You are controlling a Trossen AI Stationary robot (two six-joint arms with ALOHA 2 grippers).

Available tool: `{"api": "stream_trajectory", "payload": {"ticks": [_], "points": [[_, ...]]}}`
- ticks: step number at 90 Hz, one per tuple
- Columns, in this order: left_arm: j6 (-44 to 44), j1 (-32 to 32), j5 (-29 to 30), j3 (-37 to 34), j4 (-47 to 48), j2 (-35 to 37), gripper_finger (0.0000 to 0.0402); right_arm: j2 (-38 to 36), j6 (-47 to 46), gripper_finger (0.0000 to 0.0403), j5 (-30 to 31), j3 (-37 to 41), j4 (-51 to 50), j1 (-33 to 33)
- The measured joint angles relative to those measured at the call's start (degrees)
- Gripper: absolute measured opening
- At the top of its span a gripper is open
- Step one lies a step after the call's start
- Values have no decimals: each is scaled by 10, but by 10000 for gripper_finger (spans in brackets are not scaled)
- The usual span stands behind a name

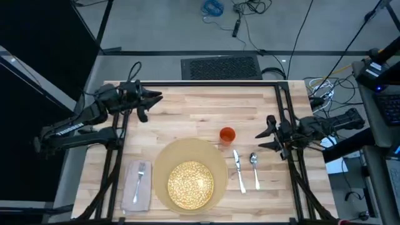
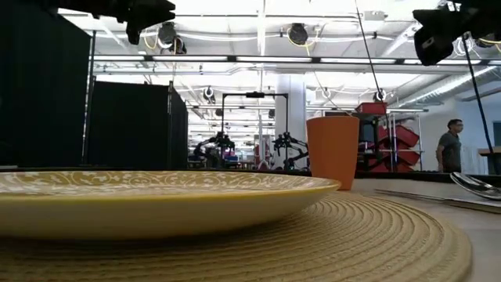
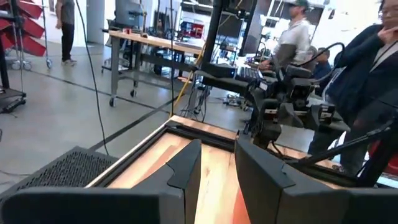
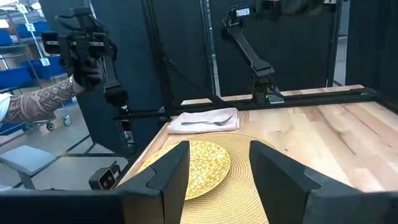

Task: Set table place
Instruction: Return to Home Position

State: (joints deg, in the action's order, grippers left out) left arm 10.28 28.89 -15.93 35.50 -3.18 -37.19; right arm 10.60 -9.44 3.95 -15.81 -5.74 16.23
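High view: straight down from well above; takes in the whole desk (image 1: pixel 187 103), the left pincer (image 1: pixel 156 99) and the right pincer (image 1: pixel 265 132).
Low view: at desk-top height, very near the plate (image 2: pixel 156 205) rim and the mat (image 2: pixel 352 235), facing level into the room; both pincers hang high above, at the upper corners.
Left wrist view: just behind the left pincer, facing across the desk toward the right arm (image 3: pixel 280 112), with people beyond it.
Right wrist view: just behind the right pincer, facing across the desk; plate ahead of the pincer, napkin (image 4: pixel 202 119) and left arm (image 4: pixel 249 53) farther ahead.
Shared: plate and mat show in the high, low and right wrist views; each wrist view shows the opposite arm.
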Motion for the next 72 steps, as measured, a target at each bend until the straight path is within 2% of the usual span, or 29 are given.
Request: {"api": "stream_trajectory", "payload": {"ticks": [27,51,59,72], "points": [[44,-10,22,-102,-164,2,83,-38,12,153,0,0,-26,0],[60,-13,27,-216,-333,50,83,-85,9,153,3,25,-31,0],[77,-13,29,-242,-358,57,83,-98,9,153,4,30,-25,0],[88,-33,31,-252,-340,57,83,-104,6,153,4,36,-23,0]]}}
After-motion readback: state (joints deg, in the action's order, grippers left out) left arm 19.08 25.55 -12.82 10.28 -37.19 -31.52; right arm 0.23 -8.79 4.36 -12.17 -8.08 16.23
